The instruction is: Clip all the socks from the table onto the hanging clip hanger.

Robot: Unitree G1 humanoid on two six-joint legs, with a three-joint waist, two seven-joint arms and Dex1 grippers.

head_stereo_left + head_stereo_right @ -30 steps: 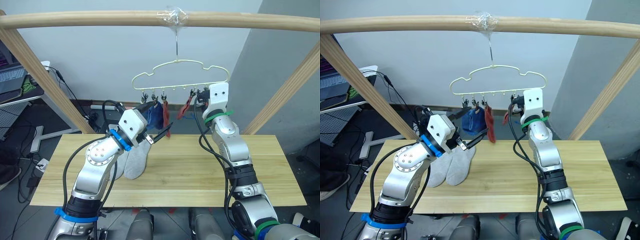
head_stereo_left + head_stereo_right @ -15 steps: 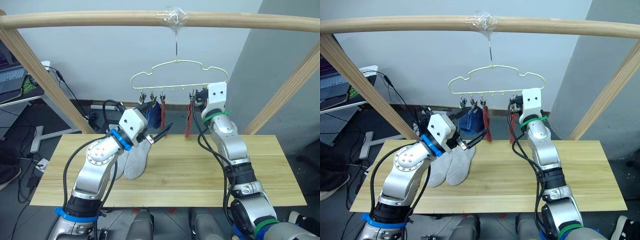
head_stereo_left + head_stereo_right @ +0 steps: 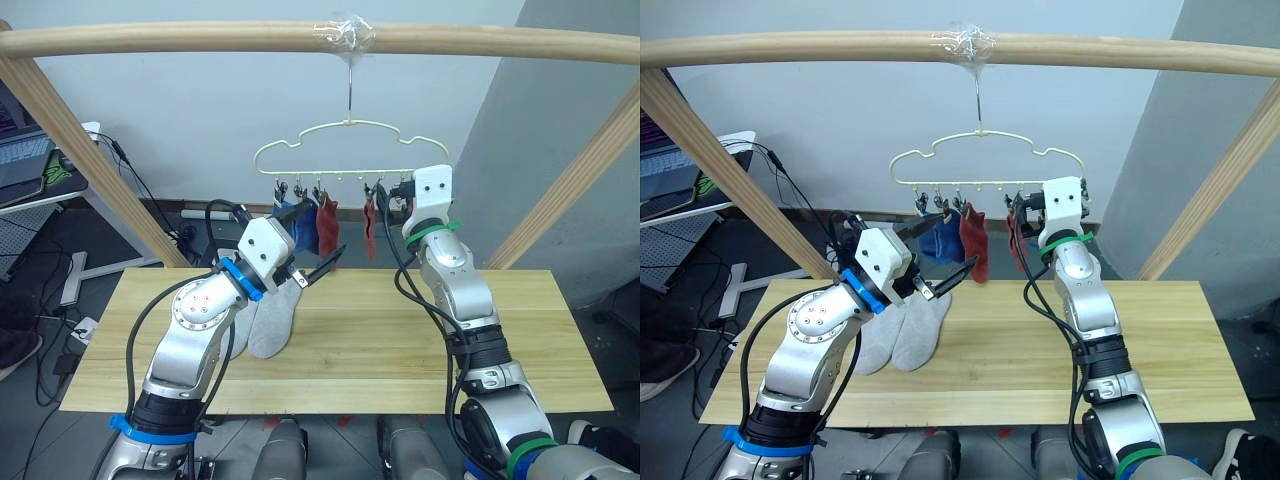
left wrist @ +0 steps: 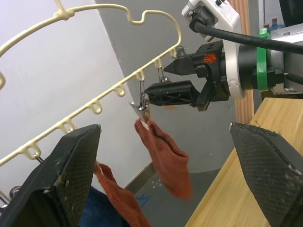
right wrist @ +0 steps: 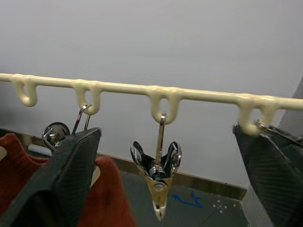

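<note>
Left eye view: two grey socks point(image 3: 268, 318) tabled, two red socks point(image 3: 326, 221) clipped.

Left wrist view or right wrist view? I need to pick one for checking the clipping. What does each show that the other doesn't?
The left wrist view alone gives the right claw, open beside the clip holding a red sock, plus a second red sock, a blue sock and the table. The right wrist view alone gives an empty clip in full, hanging from a loop. Both show the hanger bar and red sock fabric.
</note>
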